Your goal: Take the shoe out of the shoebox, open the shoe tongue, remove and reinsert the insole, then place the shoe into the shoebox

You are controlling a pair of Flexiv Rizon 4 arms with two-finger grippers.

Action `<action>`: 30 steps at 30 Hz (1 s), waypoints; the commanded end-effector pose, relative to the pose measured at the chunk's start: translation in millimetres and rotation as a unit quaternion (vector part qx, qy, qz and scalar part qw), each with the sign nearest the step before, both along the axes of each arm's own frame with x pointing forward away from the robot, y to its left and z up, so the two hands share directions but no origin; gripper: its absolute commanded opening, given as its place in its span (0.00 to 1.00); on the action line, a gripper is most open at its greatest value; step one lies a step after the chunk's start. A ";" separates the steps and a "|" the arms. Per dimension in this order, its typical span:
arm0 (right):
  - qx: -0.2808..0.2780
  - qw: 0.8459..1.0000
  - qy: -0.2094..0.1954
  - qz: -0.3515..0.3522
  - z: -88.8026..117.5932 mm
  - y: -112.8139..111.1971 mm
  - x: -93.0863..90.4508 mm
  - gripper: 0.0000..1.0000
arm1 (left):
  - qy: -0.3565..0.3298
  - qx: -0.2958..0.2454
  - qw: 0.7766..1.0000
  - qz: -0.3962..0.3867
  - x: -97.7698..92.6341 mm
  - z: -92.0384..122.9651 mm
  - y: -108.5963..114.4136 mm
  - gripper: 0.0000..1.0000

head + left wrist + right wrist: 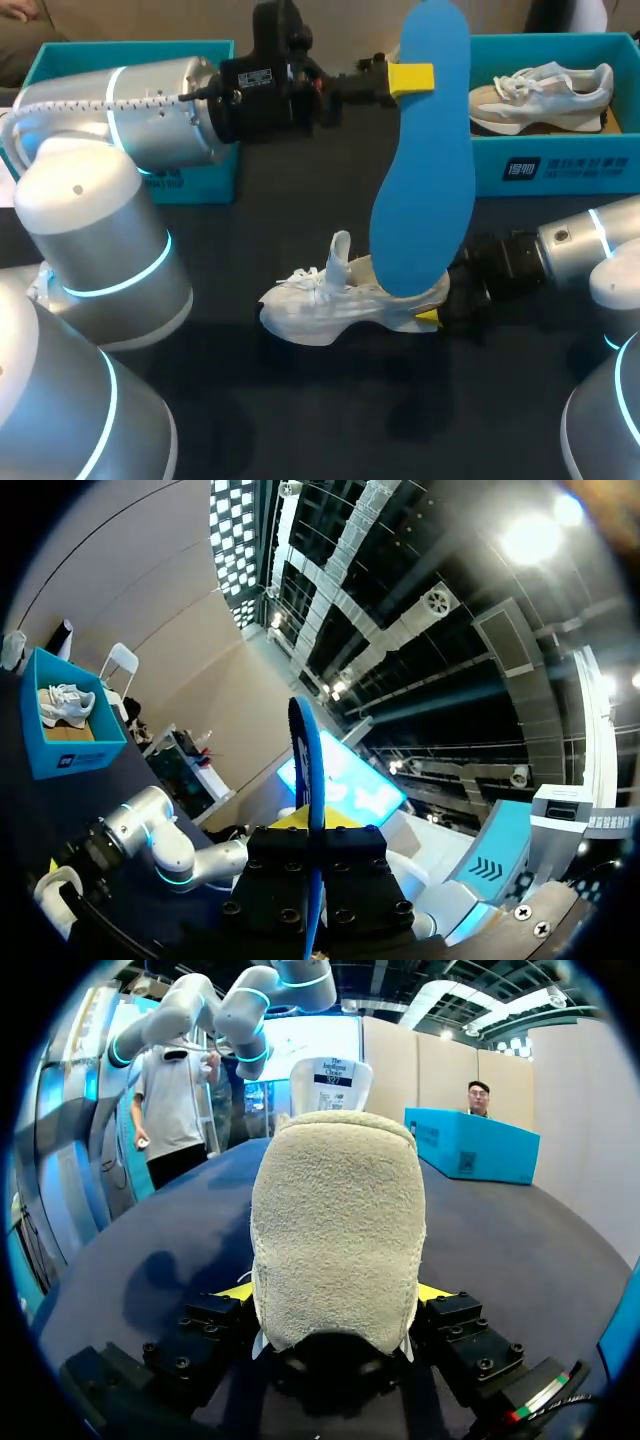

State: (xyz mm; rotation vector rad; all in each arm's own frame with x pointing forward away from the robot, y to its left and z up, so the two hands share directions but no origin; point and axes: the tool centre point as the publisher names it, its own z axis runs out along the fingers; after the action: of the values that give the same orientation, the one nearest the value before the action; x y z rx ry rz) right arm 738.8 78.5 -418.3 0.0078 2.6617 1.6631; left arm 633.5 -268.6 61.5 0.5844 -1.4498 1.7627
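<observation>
The main risk is the long, flat blue foam insole (425,150) missing the opening of the white lace-up shoe (340,300). It hangs upright with its lower end right at the shoe's heel collar, so a slight tilt could make it catch on the rim and buckle. The left gripper (410,78) is closed on the insole only near its upper end, high above the shoe. In my judgement, pushing down against a snag could make the sheet slip or twist in that pinch. The right gripper (432,310) is clamped on the shoe's heel from both sides, steadying the shoe on the dark table (300,420). If that hold loosens, the shoe could tip onto its side.

Behind and to the right of the shoe, an open teal cardboard shoebox (560,165) holds a beige and white sneaker (545,95). Behind and to the left of the shoe sits a second teal box (60,60); the left arm hides its contents.
</observation>
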 end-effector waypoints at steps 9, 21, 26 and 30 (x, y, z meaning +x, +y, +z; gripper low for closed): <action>-0.002 1.000 0.000 0.000 -1.8 1.7 -0.9 0.00 | 0.000 0.000 1.000 0.002 -2.2 -1.2 0.6 0.00; -0.002 1.000 0.000 0.000 -1.8 1.7 -0.9 1.00 | 0.000 0.000 1.000 0.002 -2.2 -1.2 0.6 0.00; -0.010 1.000 -0.002 -0.003 1.6 -3.2 0.7 1.00 | 0.000 0.000 1.000 0.002 -2.2 -1.2 0.6 0.00; -0.018 1.000 0.006 -0.015 4.2 -7.6 1.6 1.00 | 0.000 0.000 1.000 0.002 -2.2 -1.2 0.6 0.00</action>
State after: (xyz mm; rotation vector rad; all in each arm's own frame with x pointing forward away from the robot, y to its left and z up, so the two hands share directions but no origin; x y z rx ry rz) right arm 742.8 72.3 -420.4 0.0524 2.6775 1.6269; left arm 632.0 -268.0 60.7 0.5872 -1.4468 1.7667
